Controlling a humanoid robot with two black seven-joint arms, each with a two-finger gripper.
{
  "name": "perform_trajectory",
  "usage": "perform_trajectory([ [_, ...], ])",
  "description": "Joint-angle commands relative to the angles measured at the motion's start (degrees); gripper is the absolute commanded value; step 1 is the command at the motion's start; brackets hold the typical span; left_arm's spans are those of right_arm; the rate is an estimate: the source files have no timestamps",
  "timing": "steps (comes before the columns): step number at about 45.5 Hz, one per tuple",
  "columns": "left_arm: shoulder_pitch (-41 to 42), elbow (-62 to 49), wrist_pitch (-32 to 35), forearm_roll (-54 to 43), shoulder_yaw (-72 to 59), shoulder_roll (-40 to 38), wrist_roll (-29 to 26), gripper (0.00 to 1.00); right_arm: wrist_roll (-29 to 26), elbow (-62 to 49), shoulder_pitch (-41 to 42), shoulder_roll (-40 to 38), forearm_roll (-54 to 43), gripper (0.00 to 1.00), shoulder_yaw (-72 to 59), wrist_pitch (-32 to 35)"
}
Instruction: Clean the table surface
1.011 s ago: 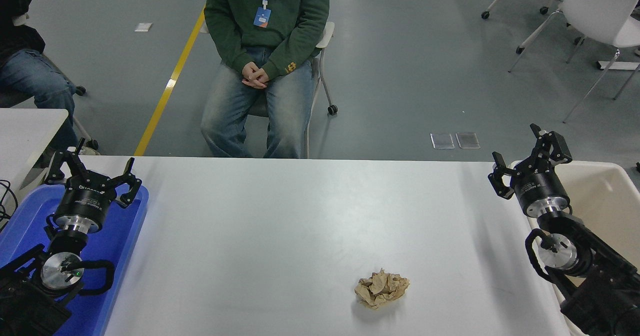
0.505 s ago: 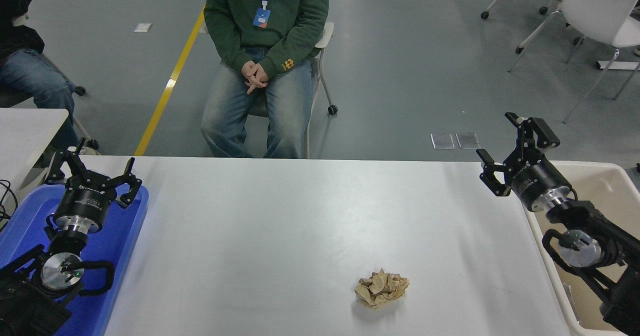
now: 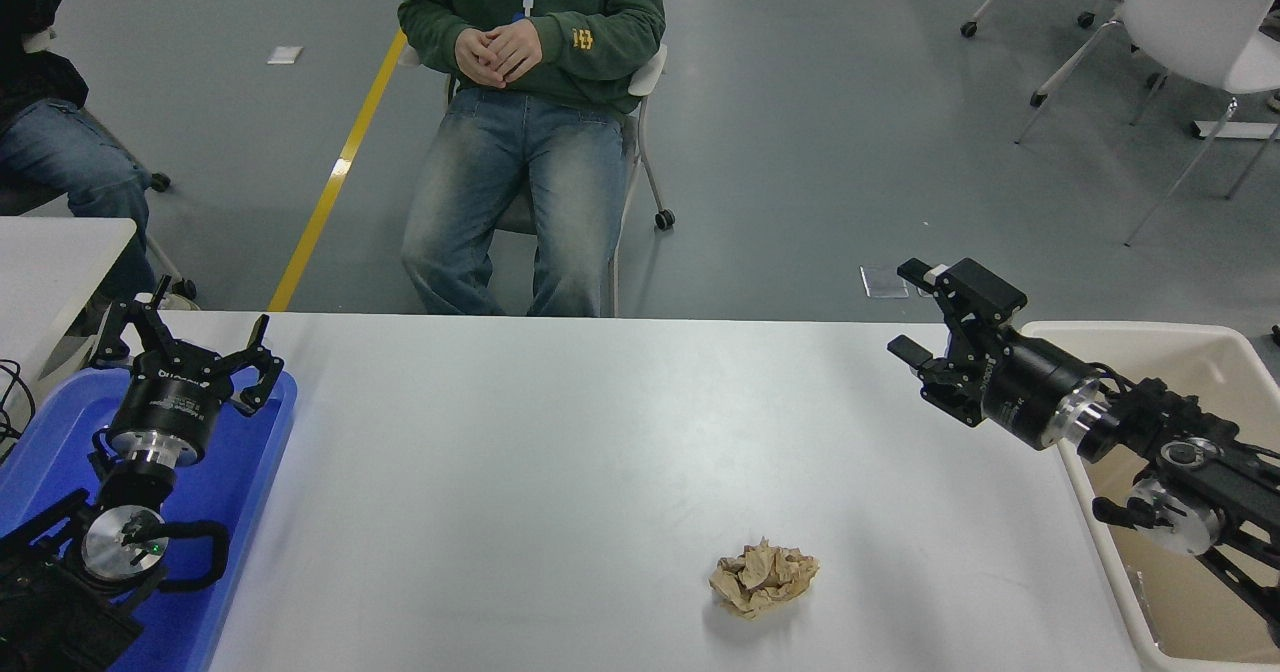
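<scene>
Tabletop (image 3: 560,432), wide, white-grey and matte, fills the frame's lower half, with a crumpled brown paper ball (image 3: 763,578) at lower centre.
Right claw (image 3: 915,312) hangs spread at the right; left claw (image 3: 190,327) sits spread over a blue plastic tray (image 3: 250,472) at lower left.

Beyond your tabletop you see a grey-green floor (image 3: 800,132) crossed by a yellow line (image 3: 335,177), white chairs (image 3: 1190,22) at far right, and a smaller white table (image 3: 50,262) at left.

Bare table surface (image 3: 560,452) all around, only crumpled paper (image 3: 763,577) obstructing, seemingly
</scene>
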Motion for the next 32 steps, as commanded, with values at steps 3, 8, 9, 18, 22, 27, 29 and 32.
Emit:
perform_trajectory([
  [3, 0.0, 0.0, 0.0, 0.0, 0.0, 0.0, 0.0, 1.0, -0.8, 5.0, 0.8, -0.7, -14.0, 1.0, -6.4, 0.0],
  [8, 0.0, 0.0, 0.0, 0.0, 0.0, 0.0, 0.0, 1.0, -0.8, 5.5, 3.8, 0.0, -17.5, 1.0, -12.0, 0.0],
  [9, 0.0, 0.0, 0.0, 0.0, 0.0, 0.0, 0.0, 1.0, -0.9, 5.3, 4.8, 0.2, -18.3, 1.0, -13.8, 0.0],
  [18, 0.0, 0.0, 0.0, 0.0, 0.0, 0.0, 0.0, 1.0, -0.5, 4.0, 12.4, 1.9, -21.0, 1.0, -24.5, 0.3],
  [22, 0.0, 0.0, 0.0, 0.0, 0.0, 0.0, 0.0, 1.0, -0.4, 2.6, 13.9, 3.1, -23.5, 1.0, -26.2, 0.1],
  [27, 0.0, 0.0, 0.0, 0.0, 0.0, 0.0, 0.0, 1.0, -0.5, 1.8, 15.1, 4.4, -26.9, 1.0, -27.7, -0.7],
  [29, 0.0, 0.0, 0.0, 0.0, 0.0, 0.0, 0.0, 1.0, -0.5, 1.8, 15.9, 4.5, -27.3, 1.0, -28.3, -0.8],
  [32, 0.0, 0.0, 0.0, 0.0, 0.0, 0.0, 0.0, 1.0, -0.4, 1.7, 17.6, 4.6, -29.5, 1.0, -30.5, -1.0],
])
